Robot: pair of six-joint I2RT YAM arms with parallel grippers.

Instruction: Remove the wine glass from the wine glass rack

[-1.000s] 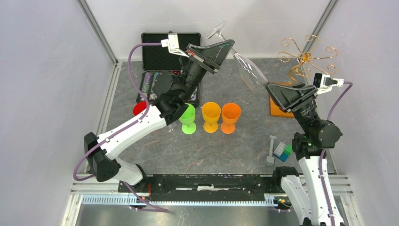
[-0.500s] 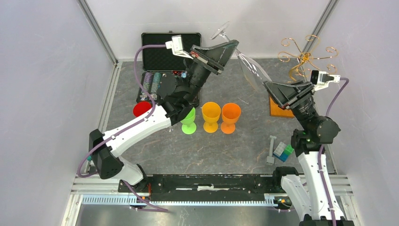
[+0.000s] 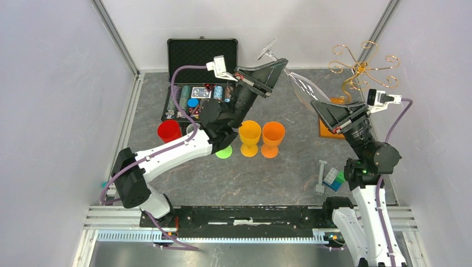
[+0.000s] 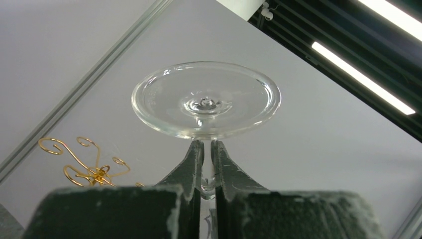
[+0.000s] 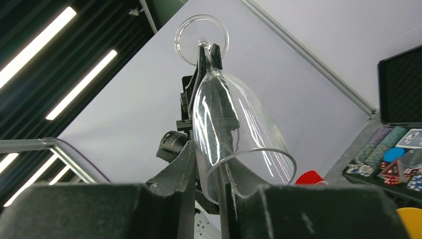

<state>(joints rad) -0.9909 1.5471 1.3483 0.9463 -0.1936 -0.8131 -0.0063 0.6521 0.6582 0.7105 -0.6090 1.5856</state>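
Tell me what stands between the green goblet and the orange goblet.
The yellow goblet stands between them, in one row; the top external view shows it.

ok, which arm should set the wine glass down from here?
Can't say for sure: left gripper grips the wine glass by the stem; right gripper straddles the bowl rim, grip unclear.

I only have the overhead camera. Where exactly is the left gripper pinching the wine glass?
Observer: The left wrist view shows the left gripper shut on the stem, just under the foot of the wine glass.
Operator: And the right gripper?
Observer: Its wrist view shows the right gripper with the wall of the bowl between its fingers at the rim. Whether they grip it is unclear.
Operator: Which way does the bowl open?
Observer: Toward the right gripper, with the foot at the far end.
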